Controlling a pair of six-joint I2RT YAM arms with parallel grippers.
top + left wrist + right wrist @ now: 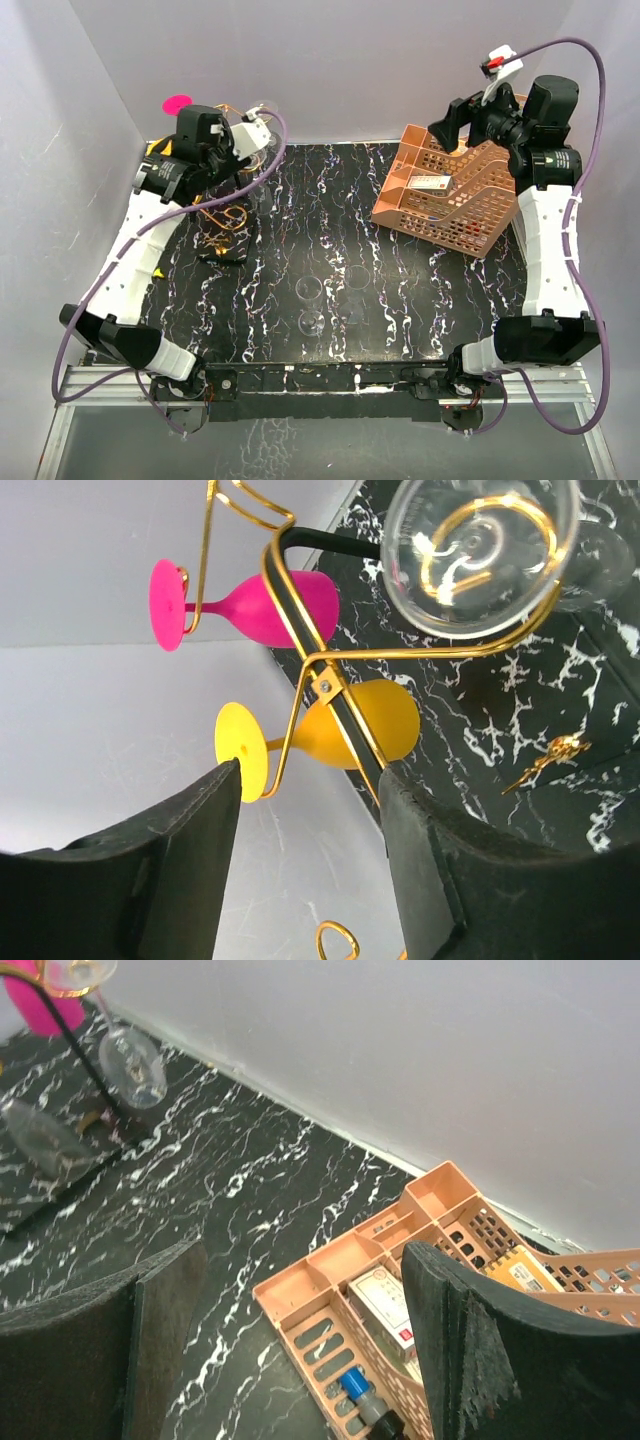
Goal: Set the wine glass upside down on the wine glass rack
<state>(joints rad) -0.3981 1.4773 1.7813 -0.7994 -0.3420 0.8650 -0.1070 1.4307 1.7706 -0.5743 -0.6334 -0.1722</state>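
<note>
- Gold-copper wire forms the wine glass rack point(322, 676), with a dark upright post and a base standing on the black, white-veined worktop point(330, 230) at its far-left part.
- The clear wine glass point(480, 555) hangs upside down on the rack. Its round foot sits in a curled wire scroll at the end of one arm, and its bowl points down toward the worktop. The right wrist view shows the same: foot up in the wire, stem slanting down to the bowl.
- A pink glass point(250, 605) and a yellow glass point(335, 735) hang foot-up on other arms of the rack, the yellow one nearer the left wrist camera.
- The left gripper point(310, 772) is spread wide and holds nothing. Its dark pads flank the rack's post and the yellow glass in the view, and I cannot tell whether they touch either. It is apart from the clear glass.
- The right gripper point(300, 1250) is also spread wide and empty, raised above the far-right part of the worktop.
- An orange perforated tray point(455, 190) lies below the right gripper, well apart from the rack. A small labelled box point(385, 1305) and a blue-capped item point(355, 1385) lie in its compartments.
</note>
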